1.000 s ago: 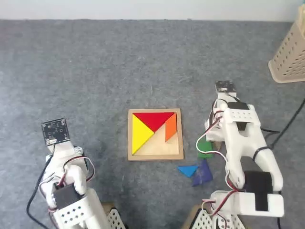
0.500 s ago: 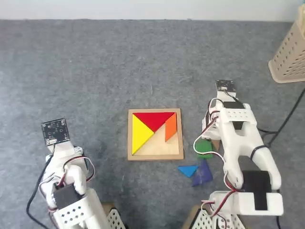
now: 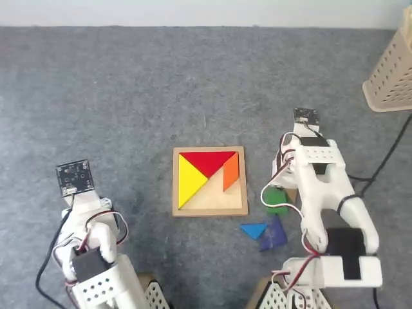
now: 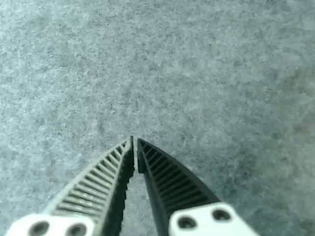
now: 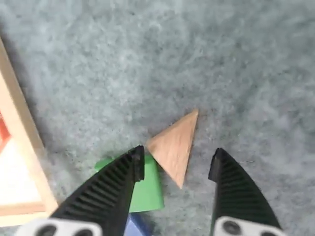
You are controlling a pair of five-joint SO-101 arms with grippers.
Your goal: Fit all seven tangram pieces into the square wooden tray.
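A robotics lab: two small arms [image 3: 325, 193] mounted at a grey felt-covered table [image 3: 129, 84].

Legible text, numbers, signs: none can be read in any view.
Lower circuit board [image 3: 74, 177], lower left of the high view: pale specks are seen, too small to be read.
Upper circuit board [image 3: 305, 116], right of centre: specks likewise too small to be read.

My high camera looks down at a slant on the tray [image 3: 222, 201] at frame centre. Both wrist cameras hug the carpet [image 4: 157, 59]; the right one also catches the tray and green piece [image 3: 277, 198].
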